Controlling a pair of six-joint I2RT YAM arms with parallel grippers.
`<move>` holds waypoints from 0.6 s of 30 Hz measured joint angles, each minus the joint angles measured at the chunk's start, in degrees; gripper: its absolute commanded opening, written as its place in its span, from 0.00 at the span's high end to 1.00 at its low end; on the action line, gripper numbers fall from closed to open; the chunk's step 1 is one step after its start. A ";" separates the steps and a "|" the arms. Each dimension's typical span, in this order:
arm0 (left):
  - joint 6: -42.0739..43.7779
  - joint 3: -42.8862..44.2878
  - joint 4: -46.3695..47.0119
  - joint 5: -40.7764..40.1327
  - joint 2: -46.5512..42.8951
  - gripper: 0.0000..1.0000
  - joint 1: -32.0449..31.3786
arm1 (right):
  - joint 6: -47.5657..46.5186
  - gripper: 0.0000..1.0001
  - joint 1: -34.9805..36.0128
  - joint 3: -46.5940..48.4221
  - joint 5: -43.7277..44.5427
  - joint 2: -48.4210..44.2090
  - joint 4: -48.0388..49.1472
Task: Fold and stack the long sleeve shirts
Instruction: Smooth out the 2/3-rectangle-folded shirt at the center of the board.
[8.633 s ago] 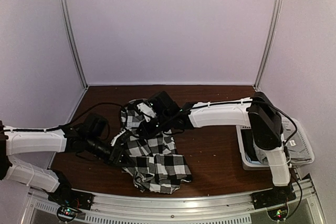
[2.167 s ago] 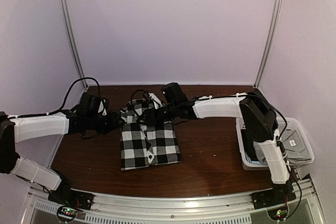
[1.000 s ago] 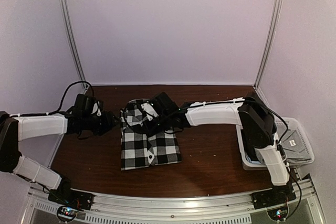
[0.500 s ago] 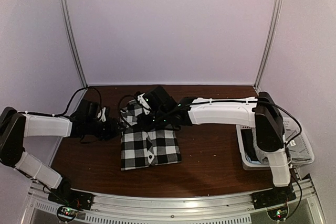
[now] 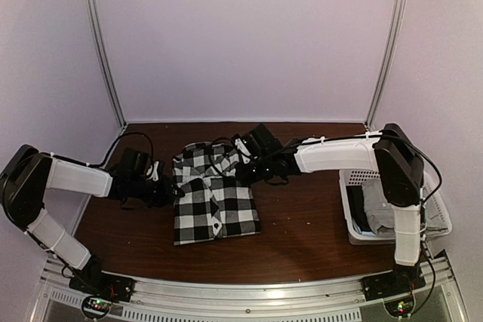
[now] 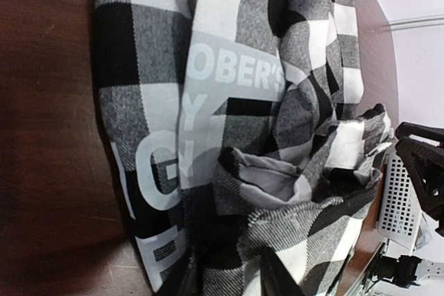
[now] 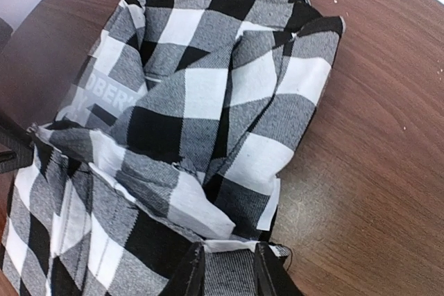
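Note:
The black-and-white checked shirt (image 5: pixel 215 197) lies folded in a rough rectangle on the brown table, its far end bunched up. My left gripper (image 5: pixel 170 190) is at the shirt's left edge. In the left wrist view (image 6: pixel 229 279) its fingers are closed on a fold of the checked cloth (image 6: pixel 277 102). My right gripper (image 5: pixel 246 166) is at the shirt's right edge. In the right wrist view (image 7: pixel 229 272) its fingers pinch a hem of the checked cloth (image 7: pixel 208 95). The grey shirt (image 5: pixel 379 213) lies in the basket at the right.
The white lattice basket (image 5: pixel 441 220) stands at the right edge of the table, beside the right arm's base. Metal frame posts (image 5: pixel 102 43) rise at the back corners against pale walls. Bare brown table (image 5: pixel 309 224) lies between the shirt and the basket.
My right gripper has moved right, from over the collar to the shirt's right edge. My left gripper has come in to the shirt's left edge. The far end now looks bunched.

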 measured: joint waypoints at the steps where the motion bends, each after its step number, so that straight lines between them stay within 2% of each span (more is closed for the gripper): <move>1: -0.20 0.00 0.02 0.15 0.31 0.81 -0.17 | -0.09 0.76 -0.24 -0.48 -0.24 0.00 -0.02; 6: -0.72 0.00 0.39 -0.13 0.55 0.92 -0.50 | -1.03 0.77 -0.22 -0.68 -2.56 0.13 0.44; 11: -1.60 -0.44 0.31 -2.19 -0.96 1.00 -0.50 | -2.23 0.78 0.04 3.87 -4.66 3.30 0.44; 18: -2.67 -2.29 0.28 -5.18 -3.19 1.00 -0.61 | -2.86 0.78 0.09 10.71 -6.73 10.40 -0.07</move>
